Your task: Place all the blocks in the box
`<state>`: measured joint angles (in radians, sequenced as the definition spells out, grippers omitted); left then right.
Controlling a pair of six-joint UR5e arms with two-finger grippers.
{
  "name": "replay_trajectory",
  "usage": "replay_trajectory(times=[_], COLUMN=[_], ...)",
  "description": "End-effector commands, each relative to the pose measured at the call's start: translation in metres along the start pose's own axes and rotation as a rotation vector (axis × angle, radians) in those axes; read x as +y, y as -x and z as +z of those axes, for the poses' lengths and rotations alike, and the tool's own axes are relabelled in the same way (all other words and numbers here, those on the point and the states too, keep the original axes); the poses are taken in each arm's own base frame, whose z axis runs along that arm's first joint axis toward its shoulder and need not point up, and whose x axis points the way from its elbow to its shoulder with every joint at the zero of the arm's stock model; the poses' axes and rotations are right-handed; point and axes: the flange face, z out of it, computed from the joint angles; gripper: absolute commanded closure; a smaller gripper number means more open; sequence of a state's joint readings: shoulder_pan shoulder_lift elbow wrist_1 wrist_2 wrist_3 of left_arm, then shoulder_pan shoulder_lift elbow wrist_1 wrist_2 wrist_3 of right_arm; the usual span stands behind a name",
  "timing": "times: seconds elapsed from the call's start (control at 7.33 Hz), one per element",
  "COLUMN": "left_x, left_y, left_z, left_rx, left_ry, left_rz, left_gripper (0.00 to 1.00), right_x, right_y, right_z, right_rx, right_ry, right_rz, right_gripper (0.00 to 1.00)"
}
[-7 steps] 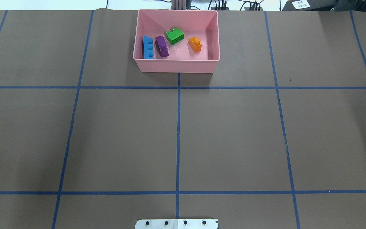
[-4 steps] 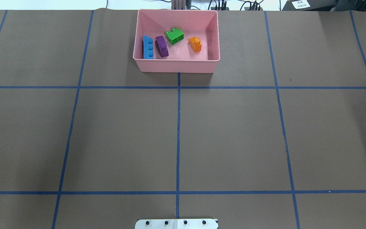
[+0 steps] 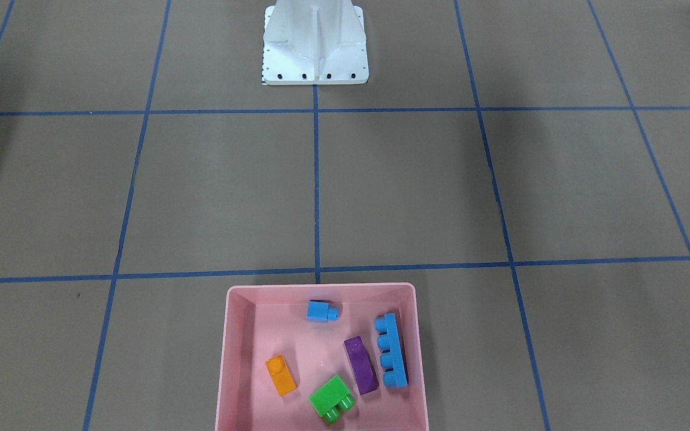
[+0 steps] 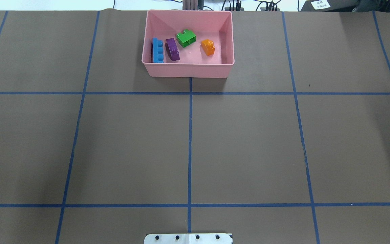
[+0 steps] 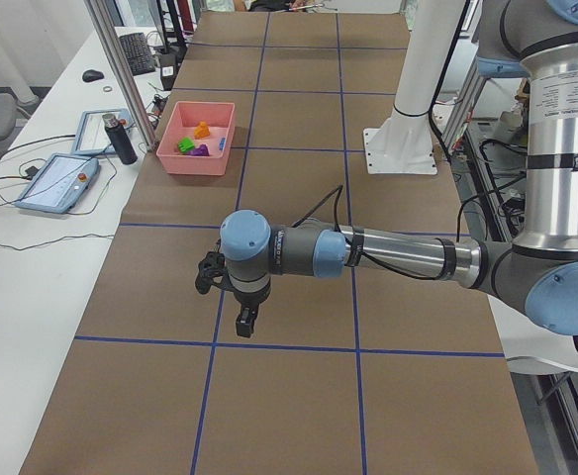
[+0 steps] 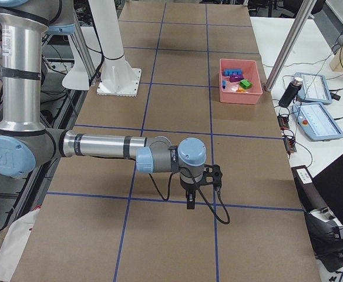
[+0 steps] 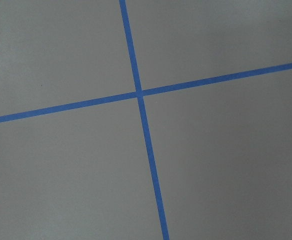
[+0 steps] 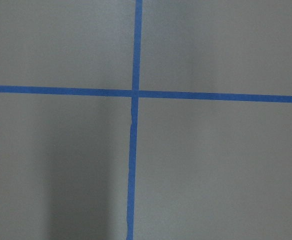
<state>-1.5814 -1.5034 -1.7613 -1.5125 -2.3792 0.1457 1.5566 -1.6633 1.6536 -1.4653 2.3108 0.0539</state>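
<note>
Seemingly done: orange plastic brick (image 3: 280,375), purple brick (image 3: 360,364), green brick (image 3: 332,399), long blue brick (image 3: 391,350) and small blue cube (image 3: 321,311) all lie inside the shallow pink plastic box (image 3: 321,287). Left claw (image 5: 245,319) and right claw (image 6: 190,202) hang well apart from it; spread or pressed together, I cannot tell.

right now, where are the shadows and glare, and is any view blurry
Overhead: sharp, a soft shadow left of the box, a small glare spot on its floor. Front-facing: faint shadow bands on the table at the picture's left. Right wrist: slightly soft, a dark shadow lower left of the tape cross. Left wrist: evenly lit.
</note>
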Motion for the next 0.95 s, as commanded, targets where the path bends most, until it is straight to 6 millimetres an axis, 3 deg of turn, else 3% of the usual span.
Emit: replay_trajectory(times=[0.0, 0.27, 0.82], left_x=[0.000, 0.001, 0.001], left_y=[0.000, 0.000, 0.001], left_z=[0.000, 0.000, 0.001], left_rx=[0.000, 0.000, 0.000], left_ry=[0.000, 0.000, 0.001], left_rz=[0.000, 0.000, -0.001], left_gripper=[0.00, 0.00, 0.00], right_x=[-0.003, -0.008, -0.008], right_y=[0.007, 0.019, 0.023], right_z=[0.002, 0.002, 0.005], right_rx=[-0.002, -0.007, -0.008], right_ry=[-0.007, -0.046, -0.041], right_rz=[-0.004, 0.008, 0.011], right_gripper=[0.00, 0.00, 0.00])
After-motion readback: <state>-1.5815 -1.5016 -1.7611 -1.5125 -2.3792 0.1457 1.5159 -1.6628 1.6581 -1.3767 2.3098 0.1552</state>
